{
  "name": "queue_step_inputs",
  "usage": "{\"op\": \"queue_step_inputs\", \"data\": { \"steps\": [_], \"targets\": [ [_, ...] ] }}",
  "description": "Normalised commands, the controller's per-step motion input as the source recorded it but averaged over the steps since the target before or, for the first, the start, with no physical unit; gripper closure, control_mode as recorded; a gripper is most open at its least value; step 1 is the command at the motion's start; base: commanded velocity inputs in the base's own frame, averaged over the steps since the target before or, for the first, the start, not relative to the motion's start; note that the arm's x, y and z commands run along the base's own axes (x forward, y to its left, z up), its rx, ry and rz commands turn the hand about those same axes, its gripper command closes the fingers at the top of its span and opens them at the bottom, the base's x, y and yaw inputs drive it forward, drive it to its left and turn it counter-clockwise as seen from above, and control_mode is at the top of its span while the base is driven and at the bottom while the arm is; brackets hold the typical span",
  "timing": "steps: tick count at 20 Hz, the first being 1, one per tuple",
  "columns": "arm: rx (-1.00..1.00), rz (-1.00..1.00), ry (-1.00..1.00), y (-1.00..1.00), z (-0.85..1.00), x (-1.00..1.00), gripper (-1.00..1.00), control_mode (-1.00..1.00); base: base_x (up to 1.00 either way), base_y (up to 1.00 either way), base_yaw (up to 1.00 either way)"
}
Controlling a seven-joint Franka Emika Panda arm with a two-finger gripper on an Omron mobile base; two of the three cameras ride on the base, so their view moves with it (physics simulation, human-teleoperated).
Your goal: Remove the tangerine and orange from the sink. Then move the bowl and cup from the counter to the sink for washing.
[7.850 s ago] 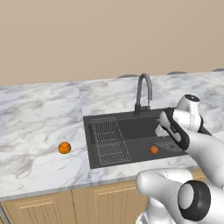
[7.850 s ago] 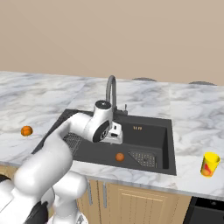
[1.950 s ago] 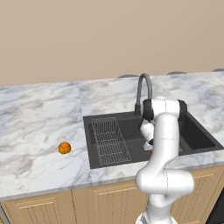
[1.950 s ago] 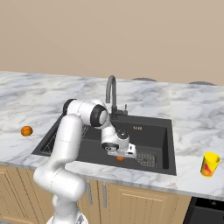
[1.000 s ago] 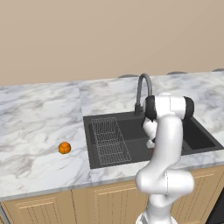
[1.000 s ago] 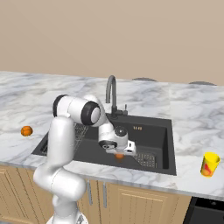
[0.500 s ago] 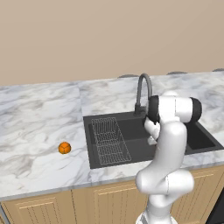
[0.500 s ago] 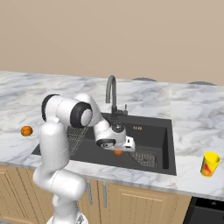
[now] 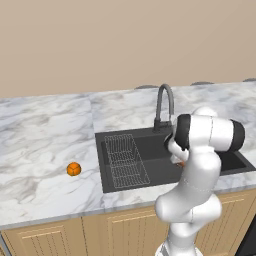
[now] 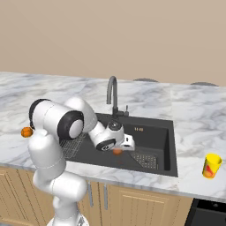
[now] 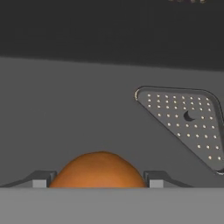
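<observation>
My gripper (image 10: 118, 149) is low inside the dark grey sink (image 10: 152, 132), shut on the orange (image 10: 117, 152). In the hand view the orange (image 11: 98, 170) sits between both fingertips (image 11: 40, 180), touching them, with the sink floor beyond. The tangerine (image 9: 73, 169) lies on the marble counter (image 9: 45, 145) left of the sink (image 9: 150, 150); it also shows as the tangerine (image 10: 26, 131) in the right base view. The yellow cup (image 10: 211, 166) stands on the counter at the far right. The bowl is out of view.
The dark gooseneck faucet (image 10: 112, 95) rises behind the sink, close to my arm. A wire rack (image 9: 125, 160) fills the basin's left part. A perforated drain plate (image 11: 183, 118) lies on the sink floor just beyond the orange.
The arm's elbow has swung out toward the counter's front edge. The gripper and the orange in it have risen slightly from the sink floor.
</observation>
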Motion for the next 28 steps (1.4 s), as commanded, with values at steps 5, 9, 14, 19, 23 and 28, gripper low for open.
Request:
{"op": "queue_step_inputs", "data": {
  "steps": [5, 9, 14, 19, 23, 28],
  "targets": [
    [0.00, 0.00, 0.08, 0.00, 0.61, -0.07, 1.00, -1.00, 0.00, 0.00, 0.00],
    [0.00, 0.00, 0.06, 0.00, 0.67, -0.02, 1.00, -1.00, 0.00, 0.00, 0.00],
    [0.00, 0.00, 0.14, 0.00, 0.66, -0.03, 1.00, -1.00, 0.00, 0.00, 0.00],
    [0.00, 0.00, 0.11, 0.01, 0.52, -0.24, 1.00, -1.00, 0.00, 0.00, 0.00],
    [0.02, 0.00, 0.08, 0.12, 0.43, -0.32, 1.00, -1.00, 0.00, 0.00, 0.00],
    [0.02, 0.00, 0.02, 0.31, 0.24, -0.30, 1.00, -1.00, 0.00, 0.00, 0.00]
  ]
}}
